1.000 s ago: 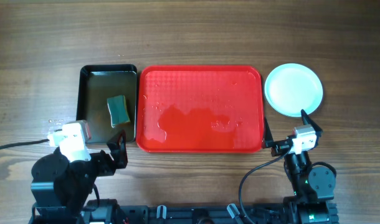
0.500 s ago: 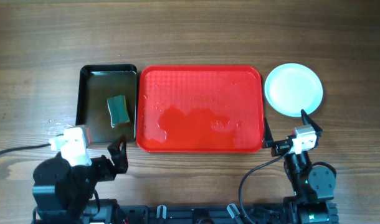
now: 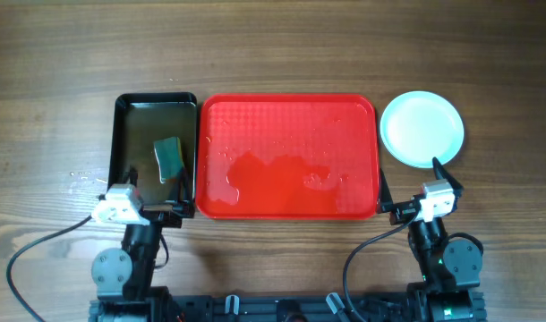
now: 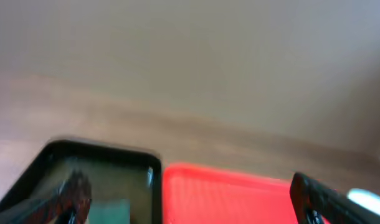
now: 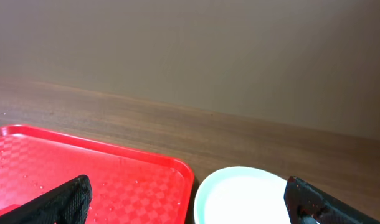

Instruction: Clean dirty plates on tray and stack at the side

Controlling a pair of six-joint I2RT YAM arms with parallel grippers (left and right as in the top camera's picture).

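The red tray (image 3: pixel 287 156) lies in the middle of the table with wet patches and no plates on it; it also shows in the left wrist view (image 4: pixel 227 199) and the right wrist view (image 5: pixel 115 180). The pale blue-white plates (image 3: pixel 422 130) sit as one stack to the right of the tray, seen also in the right wrist view (image 5: pixel 246 199). My left gripper (image 3: pixel 157 192) is open and empty at the front edge of the black tray. My right gripper (image 3: pixel 412 188) is open and empty, in front of the plates and the red tray's front right corner.
A black tray (image 3: pixel 157 148) with a green sponge (image 3: pixel 169 157) lies left of the red tray; both show blurred in the left wrist view, the tray (image 4: pixel 103 155) and the sponge (image 4: pixel 109 210).
The left arm has moved forward and down and straightened, its gripper now pointing at the black tray's front edge. The right arm, the plates and both trays have not moved.
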